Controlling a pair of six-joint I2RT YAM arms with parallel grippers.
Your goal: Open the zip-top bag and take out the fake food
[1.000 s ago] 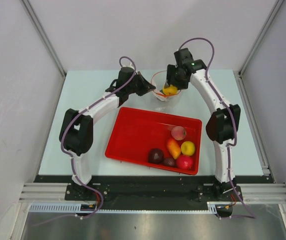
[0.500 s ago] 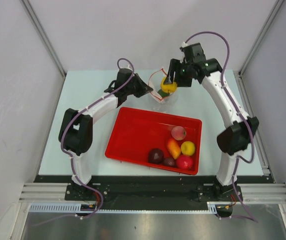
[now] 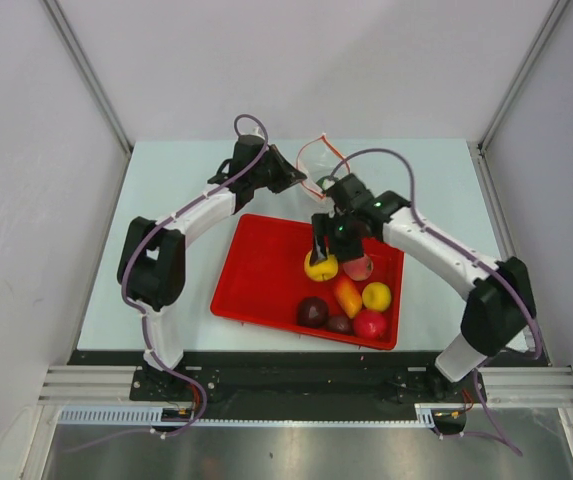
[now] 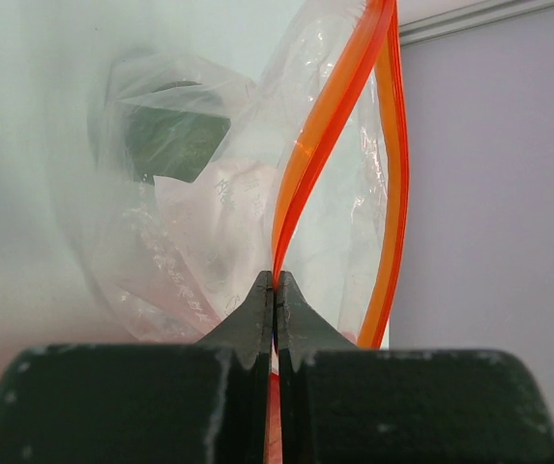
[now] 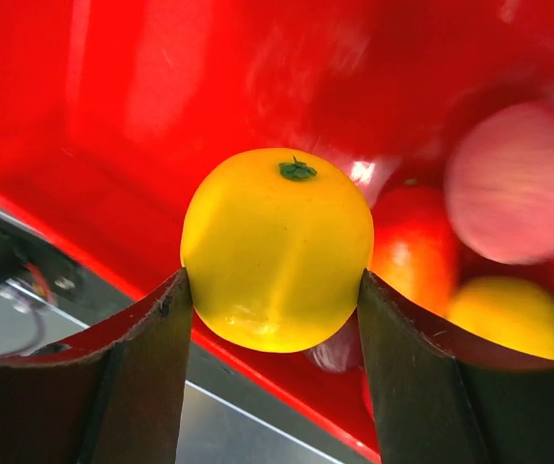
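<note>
Pale, rectangular tabletop point(image 3: 156, 215). Lying directly on it: one red rectangular tray point(image 3: 266, 275), turned slightly askew, close to the near edge and a little right of centre.

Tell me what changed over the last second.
The right gripper, shut on the yellow fruit, carried it out of the zip-top bag and toward the near edge, over the red tray. The left gripper stayed shut on the bag's orange zip strip, and the six other pieces in the tray did not move.
</note>
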